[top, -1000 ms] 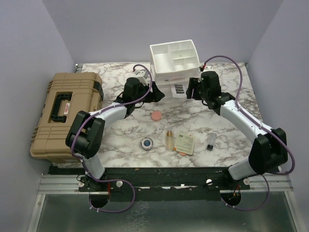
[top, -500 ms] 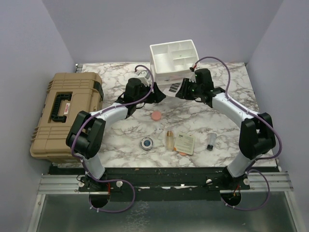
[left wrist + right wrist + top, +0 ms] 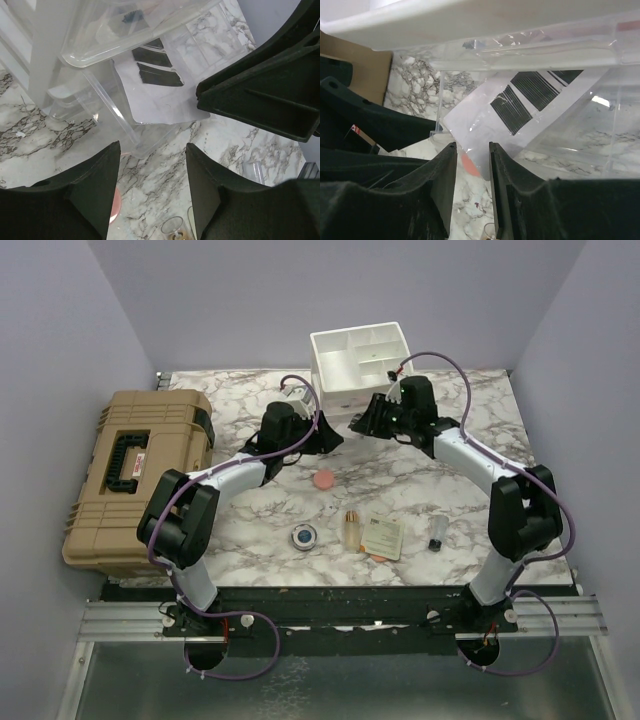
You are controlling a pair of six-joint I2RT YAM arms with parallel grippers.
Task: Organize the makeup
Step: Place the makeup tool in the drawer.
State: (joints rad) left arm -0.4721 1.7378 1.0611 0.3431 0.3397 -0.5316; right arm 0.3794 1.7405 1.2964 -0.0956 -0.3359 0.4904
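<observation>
Makeup lies mostly in a loose row on the near half of the marble tabletop, with one piece up by the organizer at the far side. A big tan case sits closed on the left edge of the tabletop, handle up. The white compartmented organizer stands at the far middle, and a clear drawer juts from its base toward the arms.

Both arms reach to the front of that drawer, their ends close together. The left claw hangs spread over bare marble just short of the drawer, nothing between its fingers. The right claw shows only a narrow gap, its tips at the edge of the black strip palette; I cannot tell whether it pinches it. The palette, a pale card with dark strips, lies tilted under the clear plastic of the drawer.

The cream sachet lies flat near the front, right of centre. The pink round puff rests alone between the arms, nearer the organizer than the row. The round blue compact sits at the left end of the row. The small amber bottle is just beside the sachet's left edge; whether they touch I cannot tell. The tiny dark vial lies apart to the right of the sachet.
</observation>
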